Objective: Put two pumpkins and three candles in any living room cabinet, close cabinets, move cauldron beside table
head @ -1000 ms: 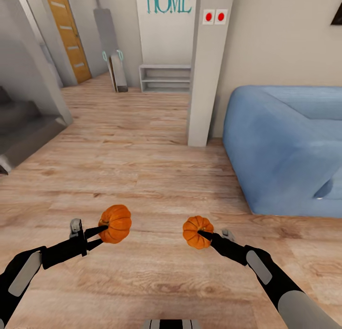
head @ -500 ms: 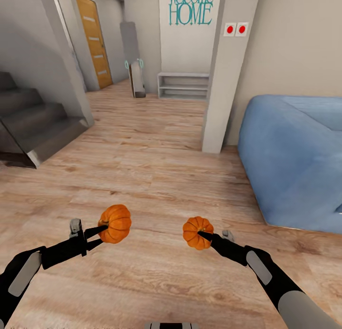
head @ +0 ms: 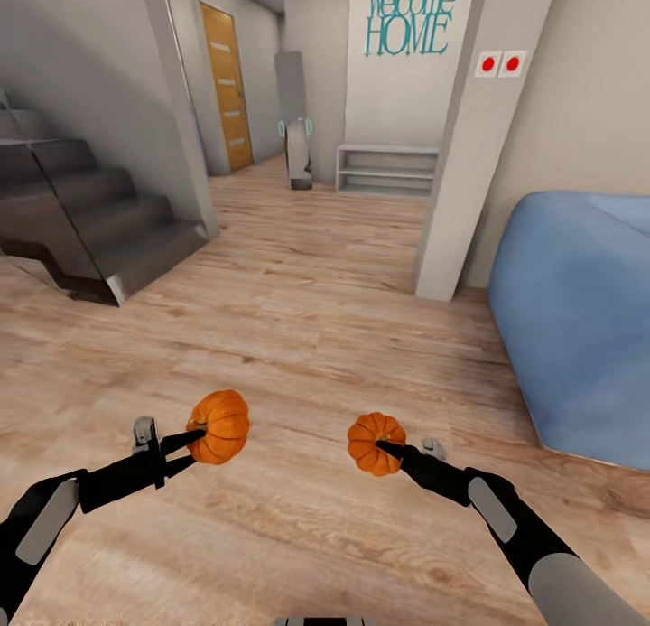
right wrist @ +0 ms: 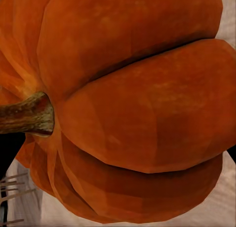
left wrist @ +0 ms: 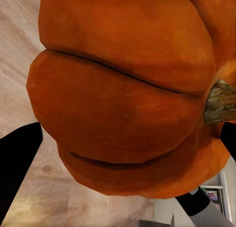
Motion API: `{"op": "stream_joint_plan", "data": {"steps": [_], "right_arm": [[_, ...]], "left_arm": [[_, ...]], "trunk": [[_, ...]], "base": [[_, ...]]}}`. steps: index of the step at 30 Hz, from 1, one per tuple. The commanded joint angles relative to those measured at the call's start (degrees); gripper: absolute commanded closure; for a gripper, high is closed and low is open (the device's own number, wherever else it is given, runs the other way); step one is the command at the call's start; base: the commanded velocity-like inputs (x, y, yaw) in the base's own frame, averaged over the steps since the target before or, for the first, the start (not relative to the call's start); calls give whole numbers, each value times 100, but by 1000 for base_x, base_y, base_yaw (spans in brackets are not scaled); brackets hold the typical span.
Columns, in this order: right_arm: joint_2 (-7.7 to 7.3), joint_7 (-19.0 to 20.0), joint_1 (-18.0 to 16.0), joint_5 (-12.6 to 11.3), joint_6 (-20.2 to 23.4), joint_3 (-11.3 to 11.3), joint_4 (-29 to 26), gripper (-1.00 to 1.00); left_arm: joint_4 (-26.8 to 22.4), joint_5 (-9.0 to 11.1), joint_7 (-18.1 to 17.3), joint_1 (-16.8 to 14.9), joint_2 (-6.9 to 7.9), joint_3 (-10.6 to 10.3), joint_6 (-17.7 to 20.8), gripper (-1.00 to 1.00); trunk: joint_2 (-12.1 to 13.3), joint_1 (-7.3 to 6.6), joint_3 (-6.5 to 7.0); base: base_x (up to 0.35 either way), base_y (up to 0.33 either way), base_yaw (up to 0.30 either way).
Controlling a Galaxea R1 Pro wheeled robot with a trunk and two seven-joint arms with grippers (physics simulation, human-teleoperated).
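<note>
While carried clear above the wooden floor (head: 298,337), two pumpkins are recorded: the left pumpkin (head: 219,425) is pinched by the left gripper (head: 191,447), the right pumpkin (head: 374,442) apparently by the right gripper (head: 386,447), whose fingers are partly hidden. Beyond are noted a blue sofa (head: 578,328), a pillar (head: 469,147), stairs (head: 90,219).

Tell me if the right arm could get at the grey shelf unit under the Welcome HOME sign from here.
Probably not. The shelf unit stands far across the wood floor, and the right hand is already shut on a pumpkin.
</note>
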Motion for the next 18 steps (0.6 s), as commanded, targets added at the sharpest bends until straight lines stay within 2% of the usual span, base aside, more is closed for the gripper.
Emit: {"op": "stream_joint_plan", "data": {"steps": [1, 6, 13, 18], "right_arm": [[-7, -20, -2, -60, 27, 18, -7, 100], [-7, -20, -2, -57, 27, 18, -2, 100], [-7, -20, -2, -57, 28, 18, 1, 100], [-7, -20, -2, -57, 27, 18, 2, 100]], "left_arm": [[-2, 38, -12, -6, -1, 5, 43, 100], [0, 38, -12, -4, -1, 5, 43, 100], [0, 35, -12, -7, -1, -4, 43, 100], [0, 34, -12, -5, -1, -4, 43, 100]], "trunk": [[-2, -1, 2], [-2, -1, 31], [-2, -1, 71], [-2, -1, 100]], "base": [[-2, 1, 240], [0, 8, 240], [0, 121, 241], [0, 38, 242]]}}
